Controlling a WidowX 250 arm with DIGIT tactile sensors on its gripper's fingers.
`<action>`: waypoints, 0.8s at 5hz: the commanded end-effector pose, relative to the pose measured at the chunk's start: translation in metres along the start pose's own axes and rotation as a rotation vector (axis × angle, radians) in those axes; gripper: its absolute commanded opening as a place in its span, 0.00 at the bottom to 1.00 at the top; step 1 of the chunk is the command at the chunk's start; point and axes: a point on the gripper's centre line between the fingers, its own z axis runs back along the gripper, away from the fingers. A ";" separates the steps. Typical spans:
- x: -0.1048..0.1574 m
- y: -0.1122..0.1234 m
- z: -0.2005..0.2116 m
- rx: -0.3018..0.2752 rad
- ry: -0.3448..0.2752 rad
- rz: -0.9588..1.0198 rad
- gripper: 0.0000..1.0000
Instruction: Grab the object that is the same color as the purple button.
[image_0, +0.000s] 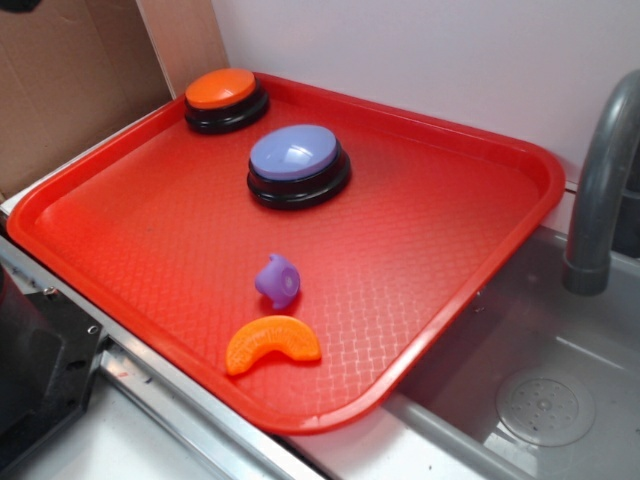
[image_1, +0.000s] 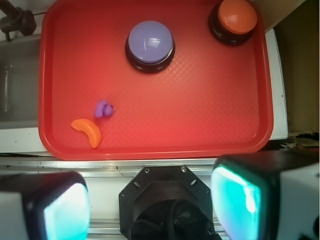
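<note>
1. Right, nearest the wrist camera, the gripper (image_1: 150, 200) hangs off the tray's (image_1: 210, 135) front edge, fingers (image_1: 62, 207) spread wide, nothing between them.
2. Orange slice (image_0: 272, 343) lies by the front rim.
3. Just behind it, the purple toy (image_0: 278, 280).
4. Farther back, mid-tray, the purple button (image_0: 297, 165).
5. Far corner: orange button (image_0: 225, 98).
</note>
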 end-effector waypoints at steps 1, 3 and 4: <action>0.000 0.000 0.000 0.000 0.000 0.000 1.00; 0.008 -0.013 -0.023 -0.080 -0.030 0.059 1.00; 0.016 -0.024 -0.040 -0.123 -0.061 0.125 1.00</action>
